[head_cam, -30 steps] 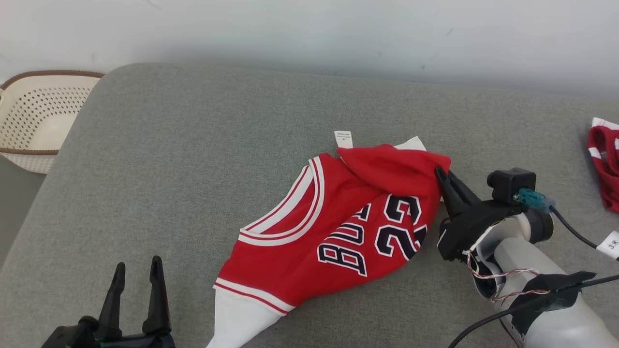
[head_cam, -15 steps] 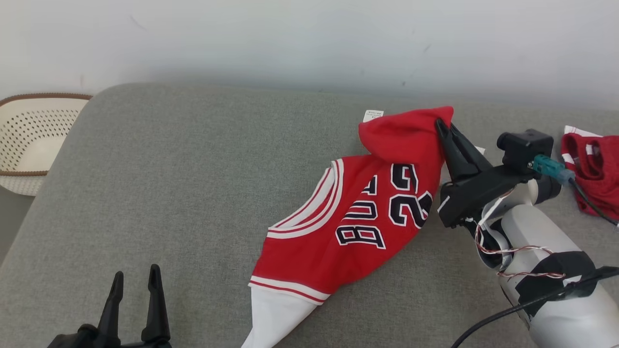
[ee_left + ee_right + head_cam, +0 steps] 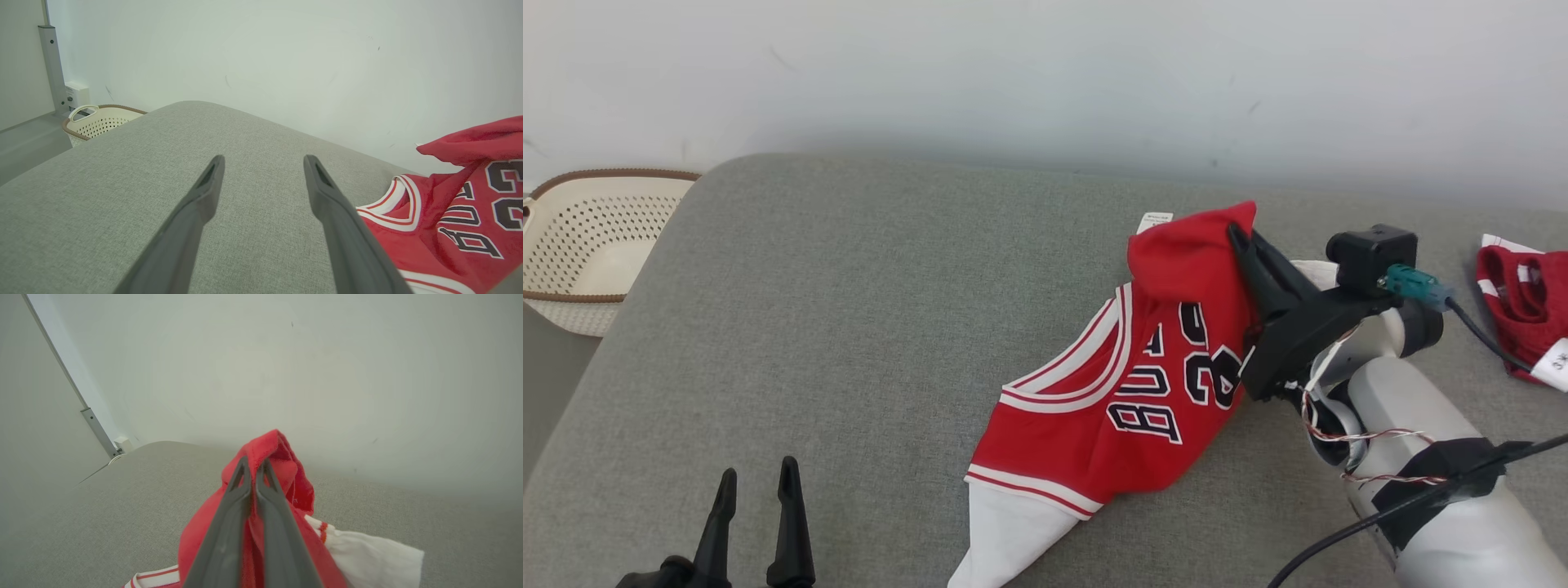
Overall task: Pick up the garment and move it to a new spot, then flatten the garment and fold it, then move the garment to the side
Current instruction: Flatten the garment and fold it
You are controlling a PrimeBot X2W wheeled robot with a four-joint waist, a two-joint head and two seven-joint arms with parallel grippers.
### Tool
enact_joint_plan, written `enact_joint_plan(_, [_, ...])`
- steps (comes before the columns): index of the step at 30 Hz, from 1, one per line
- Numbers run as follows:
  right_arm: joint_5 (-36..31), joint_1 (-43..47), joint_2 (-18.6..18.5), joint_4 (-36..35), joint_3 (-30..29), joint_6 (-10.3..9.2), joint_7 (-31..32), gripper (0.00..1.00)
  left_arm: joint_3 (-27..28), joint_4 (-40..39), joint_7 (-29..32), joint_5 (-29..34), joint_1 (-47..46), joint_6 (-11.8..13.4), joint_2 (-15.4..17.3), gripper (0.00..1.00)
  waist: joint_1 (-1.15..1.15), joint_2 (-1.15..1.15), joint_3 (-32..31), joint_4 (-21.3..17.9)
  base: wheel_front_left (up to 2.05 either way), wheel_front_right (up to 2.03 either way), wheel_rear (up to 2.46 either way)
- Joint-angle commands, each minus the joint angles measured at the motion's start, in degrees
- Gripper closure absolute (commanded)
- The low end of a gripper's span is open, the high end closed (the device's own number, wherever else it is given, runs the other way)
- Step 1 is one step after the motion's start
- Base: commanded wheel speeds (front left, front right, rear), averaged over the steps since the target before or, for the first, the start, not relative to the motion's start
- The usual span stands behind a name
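While my right gripper (image 3: pixel 1240 235) is pinching a raised fold of the red jersey (image 3: pixel 1086 433) with its fingers clamped together, I am seeing the rest of it lying crumpled on the grey cushion (image 3: pixel 849 327), right of centre. My left gripper (image 3: pixel 758 474) is hovering well apart from it, jaws standing wide open.

A plain, home-like laundry corner: a padded grey fabric surface (image 3: pixel 849 327) against a bare white wall (image 3: pixel 1013 73), with a perforated cream laundry basket (image 3: pixel 580 245) at the far left.
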Motion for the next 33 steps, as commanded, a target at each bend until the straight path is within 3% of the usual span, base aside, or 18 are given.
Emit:
enact_joint_plan(1, [0.16,0.54,0.67,1.17,0.46,-0.02,-0.14,1.0,-0.1,0.03,-0.19,-0.21,0.52,-0.02,0.02,0.0,0.0,0.0,0.26,0.24,0.0,0.0,0.0])
enact_joint_plan(15, [-0.95,-3.43,5.48,17.03,5.61,-0.02,-7.0,1.0,-0.17,1.2,-0.19,-0.03,-1.34,-0.48,0.03,0.0,0.0,0.0,1.8,1.01,0.0,0.0,0.0])
enact_joint_plan(16, [-0.78,-3.74,5.87,17.92,5.86,-0.02,-7.43,0.92,-0.18,1.3,-0.19,-0.03,-1.42,-0.5,0.02,0.0,0.0,0.0,1.87,1.04,0.0,0.0,0.0])
enact_joint_plan(17, [-0.54,-4.14,6.13,18.56,6.12,-0.02,-7.73,0.66,-0.15,1.37,-0.19,-0.04,-1.49,-0.55,0.03,0.0,0.0,0.0,1.93,1.06,0.0,0.0,0.0])
enact_joint_plan(18, [-0.54,-4.14,6.13,18.56,6.12,-0.02,-7.73,0.66,-0.15,1.37,-0.19,-0.04,-1.49,-0.55,0.03,0.0,0.0,0.0,1.93,1.06,0.0,0.0,0.0])
enact_joint_plan(19, [-0.31,-4.45,6.3,19.13,6.33,-0.02,-8.11,0.27,-0.12,1.44,-0.19,-0.04,-1.54,-0.59,0.02,0.0,0.0,0.0,1.97,1.06,0.0,0.0,0.0])
enact_joint_plan(20, [0.02,-4.58,6.48,19.57,6.53,-0.02,-8.41,0.0,-0.07,1.47,-0.19,-0.04,-1.58,-0.63,0.02,0.0,0.0,0.0,1.98,1.03,0.0,0.0,0.0])
enact_joint_plan(26, [1.57,-3.28,5.55,17.62,6.2,-0.02,-9.5,0.0,0.42,1.68,-0.19,0.14,-1.03,-0.79,0.02,0.0,0.0,0.0,1.48,0.35,0.0,0.0,0.0])
enact_joint_plan(33, [-0.02,3.4,1.44,5.63,-0.02,-0.02,-9.52,0.0,0.37,0.79,-0.19,0.1,0.25,-0.15,0.02,0.0,0.0,0.0,0.91,-1.01,0.0,0.0,0.0])
